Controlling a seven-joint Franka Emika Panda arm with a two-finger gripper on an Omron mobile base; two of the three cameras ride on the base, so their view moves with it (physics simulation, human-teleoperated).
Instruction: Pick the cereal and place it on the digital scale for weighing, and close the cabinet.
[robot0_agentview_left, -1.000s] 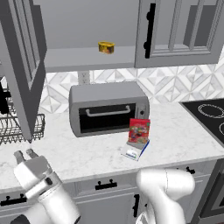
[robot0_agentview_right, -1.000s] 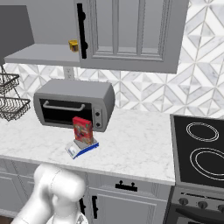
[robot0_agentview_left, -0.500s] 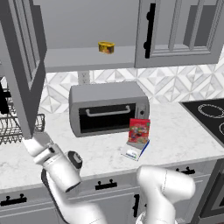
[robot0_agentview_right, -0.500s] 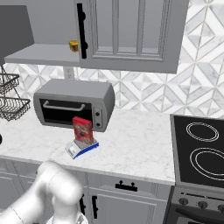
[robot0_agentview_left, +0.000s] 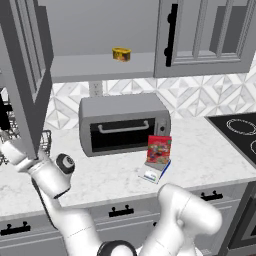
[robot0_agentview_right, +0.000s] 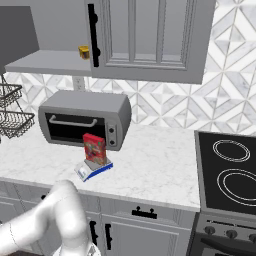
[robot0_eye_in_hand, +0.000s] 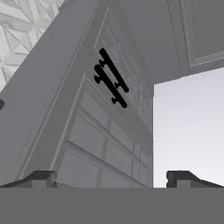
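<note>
cereal (robot0_agentview_left: 159, 150): stood upright on the digital scale (robot0_agentview_left: 154, 173); toaster oven (robot0_agentview_left: 122, 122) at 11 o'clock
cabinet (robot0_agentview_left: 22, 75): left door swung open
fingers (robot0_eye_in_hand: 38, 178): held apart, nothing gripped

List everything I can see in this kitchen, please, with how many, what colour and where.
cereal: one, red box, upright on the digital scale
digital scale: one, white with blue edge, on the counter before the toaster oven
cabinet: one, grey, on the wall; left door swung open, right door shut
yellow can: one, on the open cabinet shelf
toaster oven: one, grey, on the counter under the shelf
wire rack: one, black, far left of the counter
stove: one, black, right of the counter
drawers: grey, black handles, below the counter
arm: one, white, reaching left to the open door
claw: one, dark tips apart, facing the door
</note>
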